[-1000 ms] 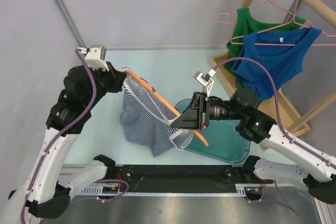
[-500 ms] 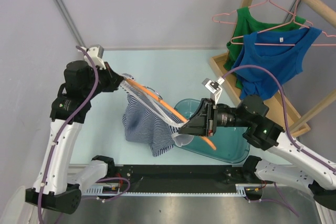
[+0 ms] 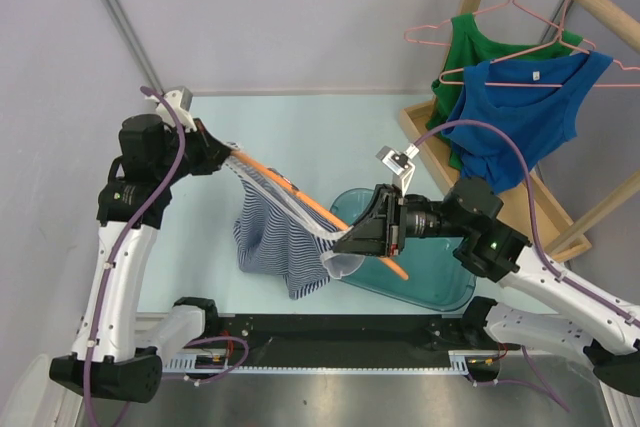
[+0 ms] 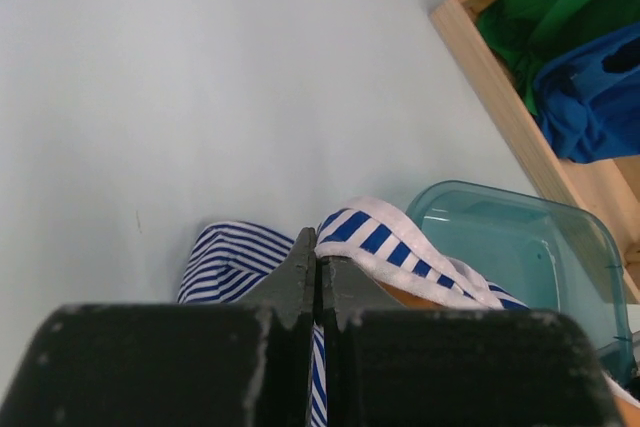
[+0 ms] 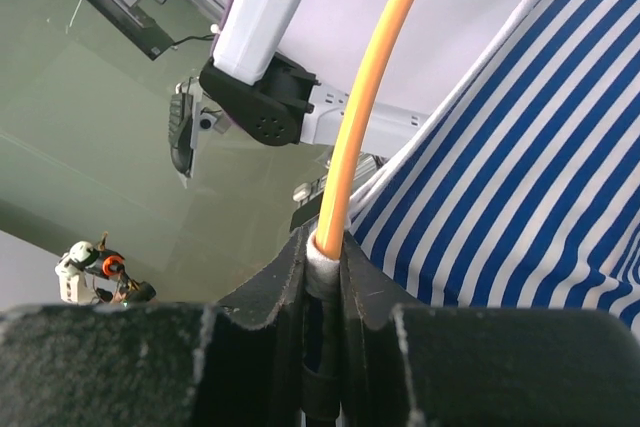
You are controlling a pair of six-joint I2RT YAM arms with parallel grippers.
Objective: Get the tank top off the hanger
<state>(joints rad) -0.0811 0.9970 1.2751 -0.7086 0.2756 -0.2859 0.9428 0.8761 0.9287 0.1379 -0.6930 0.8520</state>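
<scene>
The blue-and-white striped tank top [image 3: 275,237] hangs over the table from an orange hanger [image 3: 300,199] that slants between my two grippers. My left gripper [image 3: 222,154] is at the hanger's upper left end. In the left wrist view it [image 4: 318,265] is shut, pinching striped cloth of the tank top [image 4: 385,237], with a bit of the orange hanger [image 4: 420,297] beside it. My right gripper [image 3: 345,243] is shut on the lower part of the hanger [image 5: 375,77], with a white hem caught in the jaws [image 5: 323,247] and the striped tank top [image 5: 520,177] draped to its left.
A teal plastic bin [image 3: 430,277] sits under my right gripper. At the back right stands a wooden rack [image 3: 425,152] with a green top [image 3: 480,47] and a blue top [image 3: 525,107] on pink hangers. Grey walls close the back and left.
My left gripper has stayed shut on the striped cloth and moved down a little. The right gripper shifted slightly, still gripping the hanger.
</scene>
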